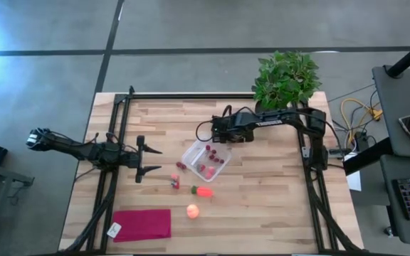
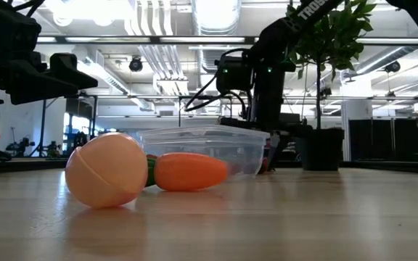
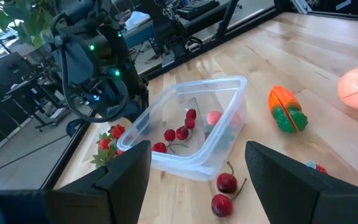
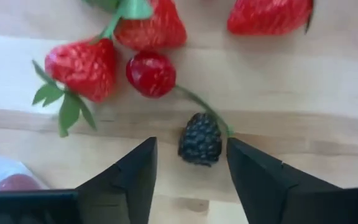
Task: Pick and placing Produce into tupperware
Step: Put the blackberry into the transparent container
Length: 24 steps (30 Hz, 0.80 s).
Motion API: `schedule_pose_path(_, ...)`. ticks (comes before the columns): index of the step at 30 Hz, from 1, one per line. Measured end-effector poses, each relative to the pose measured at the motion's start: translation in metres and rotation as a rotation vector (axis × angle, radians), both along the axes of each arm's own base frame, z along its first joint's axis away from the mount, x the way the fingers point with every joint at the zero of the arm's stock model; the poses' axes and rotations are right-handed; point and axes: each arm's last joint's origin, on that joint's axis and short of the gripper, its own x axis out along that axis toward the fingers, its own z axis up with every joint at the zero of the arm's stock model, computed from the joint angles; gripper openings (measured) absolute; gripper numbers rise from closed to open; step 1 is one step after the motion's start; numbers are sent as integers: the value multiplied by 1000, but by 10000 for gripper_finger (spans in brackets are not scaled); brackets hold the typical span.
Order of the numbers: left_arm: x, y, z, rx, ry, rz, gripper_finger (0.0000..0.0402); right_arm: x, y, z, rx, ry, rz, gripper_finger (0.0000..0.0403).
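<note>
- On the wooden table [image 1: 262, 206], the clear tupperware [image 1: 206, 159] sat near the centre, already holding several red berries; it looked light and likely to slide if bumped.
- In front of it lay the round peach-coloured fruit [image 1: 192, 210] and the carrot-shaped piece [image 1: 203, 191], both smooth, best gripped across their middles.
- The right gripper [image 4: 190, 163] hovered beside the container, jaws apart, straddling a blackberry [image 4: 200, 138] that sat just ahead of its tips; it was small, probably soft, wanting a gentle pinch at its sides.
- The left gripper [image 3: 197, 171] waited, jaws apart, well left of the container.
</note>
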Motion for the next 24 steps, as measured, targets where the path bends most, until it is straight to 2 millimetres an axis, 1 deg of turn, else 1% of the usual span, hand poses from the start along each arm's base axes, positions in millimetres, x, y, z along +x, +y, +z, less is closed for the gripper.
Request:
schedule_pose_path(8, 0, 0, 0, 0, 2, 0, 247, -2, -2, 0, -8, 6, 14, 139)
schedule_pose_path(17, 0, 0, 0, 0, 3, 0, 247, -4, -4, -1, -8, 15, 19, 115)
schedule_pose_path(24, 0, 0, 0, 0, 3, 0, 247, -4, -4, -2, 0, 20, 28, 89)
